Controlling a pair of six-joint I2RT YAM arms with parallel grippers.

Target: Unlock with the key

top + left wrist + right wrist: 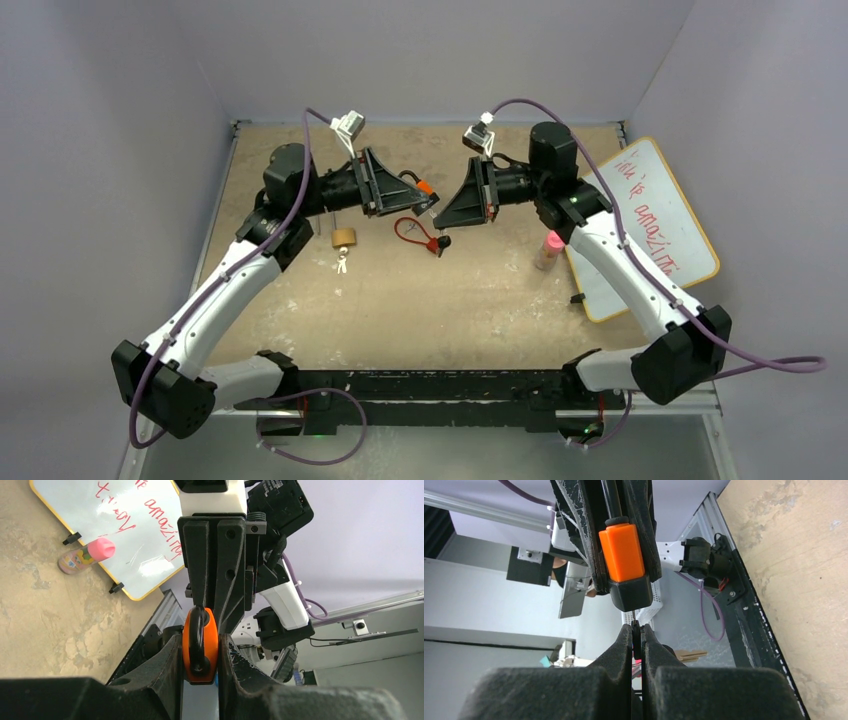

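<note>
An orange padlock (210,645) with a black shackle and black base (630,592) is held above the table, my left gripper (200,650) shut on its body. In the top view the padlock (424,187) sits between the two grippers at the table's far middle. My right gripper (636,630) faces it from the right, shut on a thin black-headed key (636,636). The key's blade tip reaches the padlock's black base. How deep it sits is hidden. In the top view the left gripper (418,188) and right gripper (437,212) almost touch.
A red cord loop (410,230) with a small black piece shows just below the grippers. A brass padlock (344,238) with keys lies to the left. A pink-capped bottle (549,248) stands beside a whiteboard (655,225) at the right.
</note>
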